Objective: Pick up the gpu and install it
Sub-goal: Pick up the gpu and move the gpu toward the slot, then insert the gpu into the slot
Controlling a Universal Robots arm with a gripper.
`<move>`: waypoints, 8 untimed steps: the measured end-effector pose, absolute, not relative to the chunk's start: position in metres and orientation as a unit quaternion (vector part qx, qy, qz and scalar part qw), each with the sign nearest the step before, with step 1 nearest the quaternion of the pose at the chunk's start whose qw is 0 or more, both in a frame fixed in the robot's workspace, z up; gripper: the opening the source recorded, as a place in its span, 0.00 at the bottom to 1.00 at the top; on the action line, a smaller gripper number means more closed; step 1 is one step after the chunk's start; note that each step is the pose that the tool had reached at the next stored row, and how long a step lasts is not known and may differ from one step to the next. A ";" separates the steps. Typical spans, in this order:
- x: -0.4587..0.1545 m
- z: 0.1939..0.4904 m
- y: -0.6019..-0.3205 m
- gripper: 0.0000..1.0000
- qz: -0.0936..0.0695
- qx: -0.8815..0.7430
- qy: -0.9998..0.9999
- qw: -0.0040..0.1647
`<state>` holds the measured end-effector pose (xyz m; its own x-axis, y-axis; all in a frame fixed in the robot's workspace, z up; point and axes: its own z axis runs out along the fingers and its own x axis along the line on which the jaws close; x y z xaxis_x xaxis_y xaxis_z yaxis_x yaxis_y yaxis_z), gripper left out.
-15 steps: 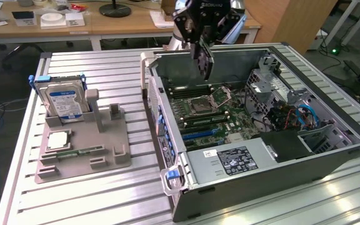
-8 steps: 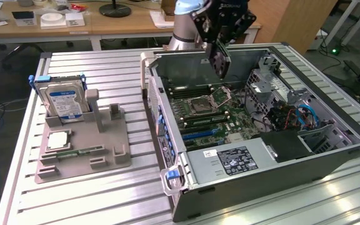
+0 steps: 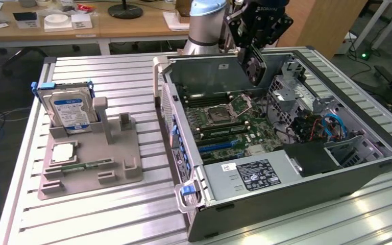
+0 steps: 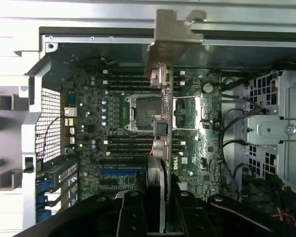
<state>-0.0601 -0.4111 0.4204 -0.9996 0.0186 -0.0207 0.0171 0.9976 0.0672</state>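
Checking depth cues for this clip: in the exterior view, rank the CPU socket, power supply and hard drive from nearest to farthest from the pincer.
1. CPU socket, in the case below the pincer.
2. Power supply, case's near end.
3. Hard drive, outside the case, exterior view's left.

Two cameras
Exterior view: high, oblique, set back; wrist view (much nearer) faces the shared motherboard (image 3: 254, 127) head-on.
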 end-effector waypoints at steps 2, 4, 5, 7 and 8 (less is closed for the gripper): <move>-0.060 0.420 -0.411 0.27 0.033 0.009 0.999 0.011; -0.060 0.420 -0.411 0.27 0.033 0.009 0.999 0.011; -0.060 0.420 -0.411 0.27 0.033 0.009 0.999 0.011; -0.060 0.420 -0.411 0.27 0.033 0.009 0.999 0.011; -0.060 0.420 -0.411 0.27 0.033 0.009 0.999 0.011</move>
<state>-0.0601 -0.4111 0.4205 -0.9996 0.0186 -0.0207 0.0172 0.9976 0.0671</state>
